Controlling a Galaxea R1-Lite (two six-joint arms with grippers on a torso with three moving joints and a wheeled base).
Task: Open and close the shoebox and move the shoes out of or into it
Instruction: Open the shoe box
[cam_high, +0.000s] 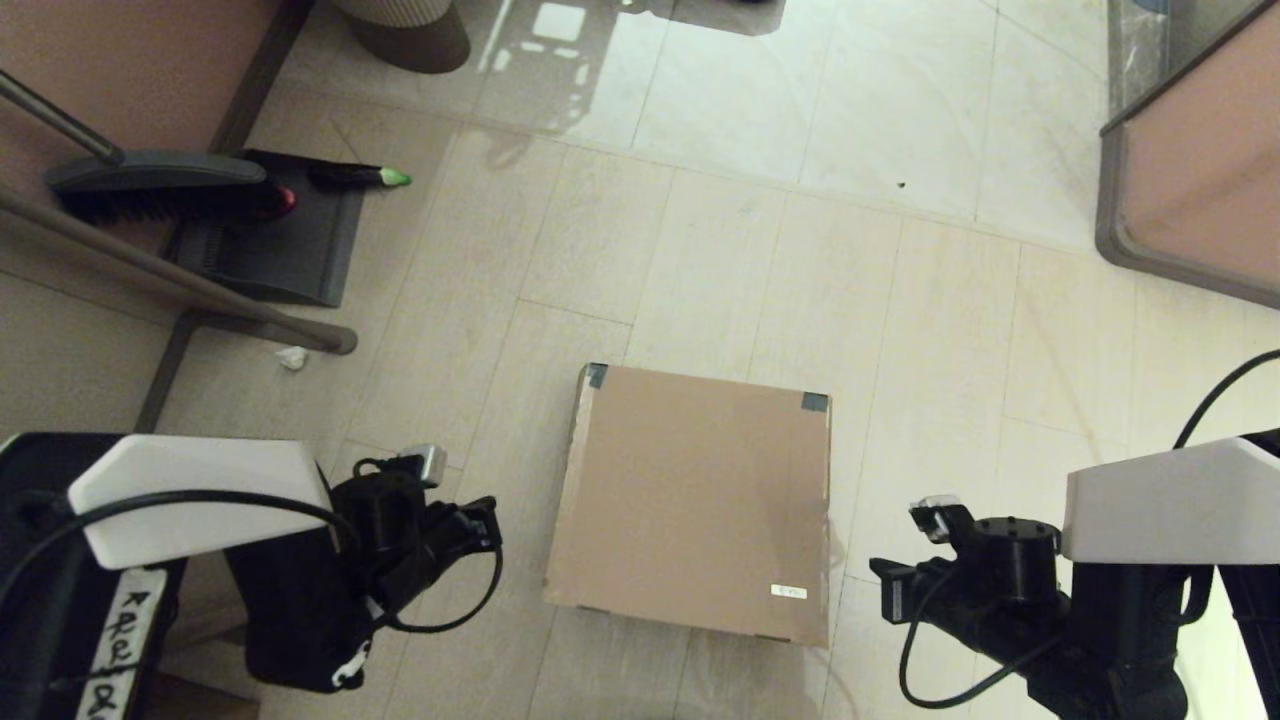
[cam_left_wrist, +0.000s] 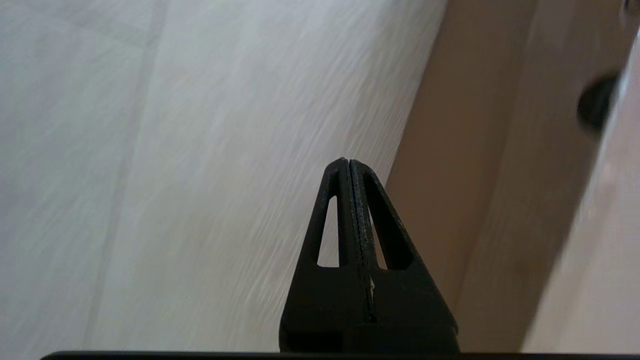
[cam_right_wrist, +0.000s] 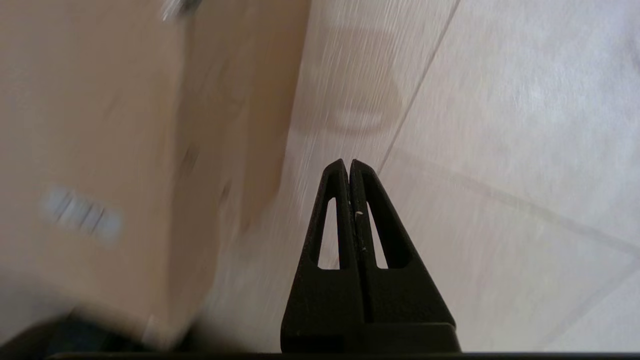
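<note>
Brown cardboard shoebox sits on pale tile floor, centre of scene, lid flat down & closed; dark tape at its two far corners, small white label near the near-right corner. Shoes: none visible, can't tell if inside.

L gripper: fingers pressed together, holding nothing; arm is left of box, apart from it. Wrist view shows box's side wall just beside the fingertips, no contact.

R gripper: also closed tight, empty; arm is right of box, apart from it. Box edge & label show in its wrist view, blurred.

Progress, judged: nothing done yet. Lid unopened, no shoe handled. Left to do: get a finger under the lid's near edge, lift lid, shift shoes in or out, close lid.

Surroundings: broom & dustpan far left, scrap of white paper beside them, bin base at far edge.
</note>
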